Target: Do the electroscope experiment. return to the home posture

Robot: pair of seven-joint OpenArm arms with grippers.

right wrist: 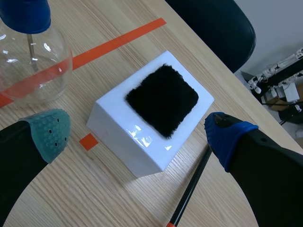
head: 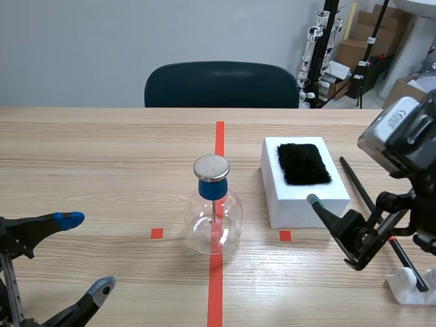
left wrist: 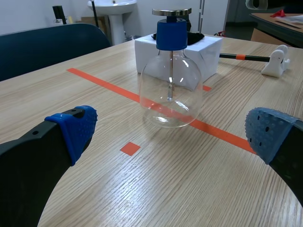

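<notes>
Left end effector (head: 85, 254) and right end effector (right wrist: 137, 136) are gaping empty; homing seems underway, needing clearance from the electroscope (head: 215, 218).

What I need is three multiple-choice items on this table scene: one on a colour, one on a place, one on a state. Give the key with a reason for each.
1. What colour is the stopper of the flask?
A. red
B. blue
C. green

2. Where does the black fur pad lie?
A. on the white block
B. on the table beside the flask
C. on the stopper

3. How does the left gripper stand?
A. shut on the flask
B. shut on nothing
C. open

Key:
1 B, the stopper is blue in every view.
2 A, the pad sits on the block's top face.
3 C, it gapes wide with nothing pressed between.
</notes>
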